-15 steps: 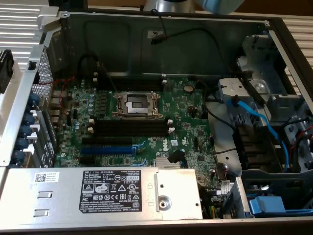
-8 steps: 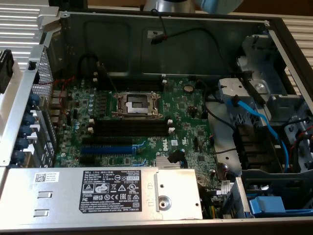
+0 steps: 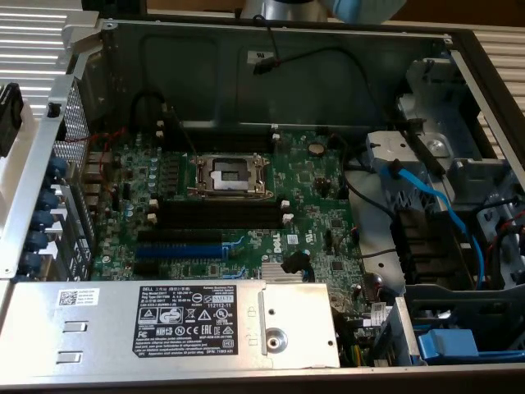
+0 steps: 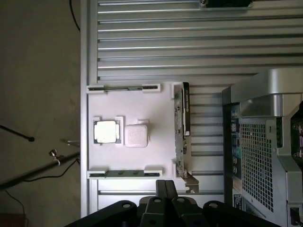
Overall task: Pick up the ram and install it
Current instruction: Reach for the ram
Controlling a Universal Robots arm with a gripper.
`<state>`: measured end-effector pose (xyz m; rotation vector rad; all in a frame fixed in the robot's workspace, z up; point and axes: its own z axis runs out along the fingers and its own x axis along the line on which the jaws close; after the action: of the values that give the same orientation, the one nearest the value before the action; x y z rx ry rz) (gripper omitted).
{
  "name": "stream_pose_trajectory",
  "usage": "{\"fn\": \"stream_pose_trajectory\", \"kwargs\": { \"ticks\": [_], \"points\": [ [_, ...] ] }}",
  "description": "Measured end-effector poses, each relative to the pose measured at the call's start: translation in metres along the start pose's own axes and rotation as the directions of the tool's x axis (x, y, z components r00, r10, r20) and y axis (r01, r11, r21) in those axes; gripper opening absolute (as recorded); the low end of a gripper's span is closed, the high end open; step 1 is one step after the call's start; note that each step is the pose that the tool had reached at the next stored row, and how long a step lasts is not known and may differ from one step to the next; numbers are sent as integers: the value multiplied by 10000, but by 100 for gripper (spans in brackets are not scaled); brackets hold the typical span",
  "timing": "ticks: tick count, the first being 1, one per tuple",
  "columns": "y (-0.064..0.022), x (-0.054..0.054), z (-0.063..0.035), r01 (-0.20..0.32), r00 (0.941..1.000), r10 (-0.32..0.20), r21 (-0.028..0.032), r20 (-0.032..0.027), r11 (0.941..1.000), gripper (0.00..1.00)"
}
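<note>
Hovering near one ram (image 4: 182, 127), gripper (image 4: 165, 185) pinched fully closed, gripping nothing, ram standing along white tray (image 4: 156, 109) edge, four black memory slots (image 3: 217, 215) showing

The motherboard (image 3: 246, 197) lies in the open case (image 3: 287, 49), its processor socket (image 3: 230, 174) between two banks of memory slots (image 3: 221, 215). The power supply (image 3: 164, 324) sits before it, the drive cage (image 3: 443, 164) on the exterior view's right. Beside the case, on the counter (image 4: 156, 47), the ram (image 4: 181, 123) stands along two opposite edges of the tray (image 4: 132, 104).
</note>
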<state>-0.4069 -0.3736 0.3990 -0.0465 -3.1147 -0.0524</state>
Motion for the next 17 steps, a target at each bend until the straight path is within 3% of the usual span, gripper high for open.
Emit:
{"fn": "stream_pose_trajectory", "kwargs": {
  "ticks": [2, 5, 7, 10, 13, 14, 15, 17],
  "points": [
    [18, 40, 3, 16, 10000, -16, 134, 6, 9999, 10],
    [37, 92, 4, 19, 10000, -21, 424, 34, 9991, 10],
    [50, 126, 6, 15, 9999, -22, 588, 118, 9983, 10],
    [58, 174, 10, 5, 9994, -31, 778, 334, 9970, 10],
    [57, 215, 18, 7, 9977, -61, 797, 672, 9968, 10],
    [56, 239, 21, 5, 9971, -65, 795, 755, 9968, 10],
    [55, 274, 24, 4, 9968, -68, 793, 795, 9968, 10],
    [53, 363, 27, 4, 9967, -68, 792, 810, 9969, 10]
  ]
}}
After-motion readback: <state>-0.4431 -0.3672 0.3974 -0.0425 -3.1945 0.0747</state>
